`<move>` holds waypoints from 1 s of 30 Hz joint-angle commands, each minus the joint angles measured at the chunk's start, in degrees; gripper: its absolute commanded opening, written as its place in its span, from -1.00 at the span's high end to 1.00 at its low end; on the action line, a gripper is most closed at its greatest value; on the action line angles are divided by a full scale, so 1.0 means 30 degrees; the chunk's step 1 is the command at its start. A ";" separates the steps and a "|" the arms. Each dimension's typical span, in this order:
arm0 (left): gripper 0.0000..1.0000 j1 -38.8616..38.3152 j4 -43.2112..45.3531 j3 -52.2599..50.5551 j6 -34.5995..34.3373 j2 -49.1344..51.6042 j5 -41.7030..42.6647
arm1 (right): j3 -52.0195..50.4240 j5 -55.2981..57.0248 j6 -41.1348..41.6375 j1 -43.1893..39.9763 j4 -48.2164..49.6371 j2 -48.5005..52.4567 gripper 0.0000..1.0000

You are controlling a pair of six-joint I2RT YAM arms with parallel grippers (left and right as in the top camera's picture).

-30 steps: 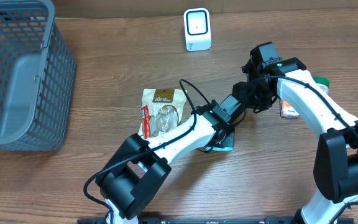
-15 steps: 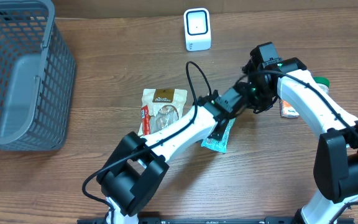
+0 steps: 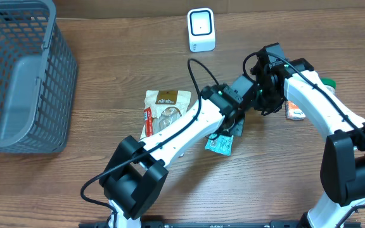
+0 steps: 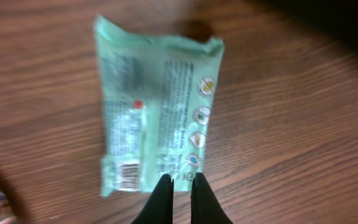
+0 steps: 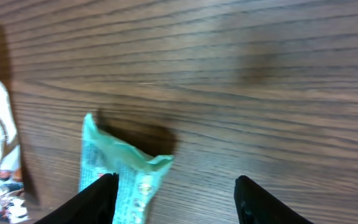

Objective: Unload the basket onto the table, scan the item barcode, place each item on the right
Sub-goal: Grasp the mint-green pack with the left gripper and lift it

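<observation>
The item, a teal packet, lies flat on the wooden table with its printed side up. Its barcode shows at the corner nearest my left gripper. That gripper is shut, its fingertips hovering over the packet's near edge with nothing in them. My right gripper hangs open just behind. The packet's crumpled end sits beside its left finger, not between the fingers. The white scanner stands at the back of the table.
A grey-blue plastic basket fills the left side. A brown snack bag lies left of the packet. An orange item and a green-capped thing sit under the right arm. Both arms crowd together over the table's middle.
My left arm has risen and swung toward the back, uncovering the teal packet, which shifted slightly left and now lies flat. The right arm has barely moved.
</observation>
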 commanded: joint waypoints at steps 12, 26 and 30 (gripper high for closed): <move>0.92 -0.0350 0.4335 -0.4517 -0.1129 0.0248 0.0415 | 0.0219 0.0408 0.0087 -0.1566 0.0066 -0.0226 -0.25; 0.92 0.1982 0.3869 -0.4313 0.2958 0.0248 -0.0109 | 0.0219 0.0138 0.0087 -0.1545 -0.0022 -0.0226 -0.26; 0.92 0.2506 0.3621 -0.3519 0.3009 0.0233 -0.0066 | 0.0219 -0.0860 0.0080 -0.1545 -0.0022 -0.0226 -0.27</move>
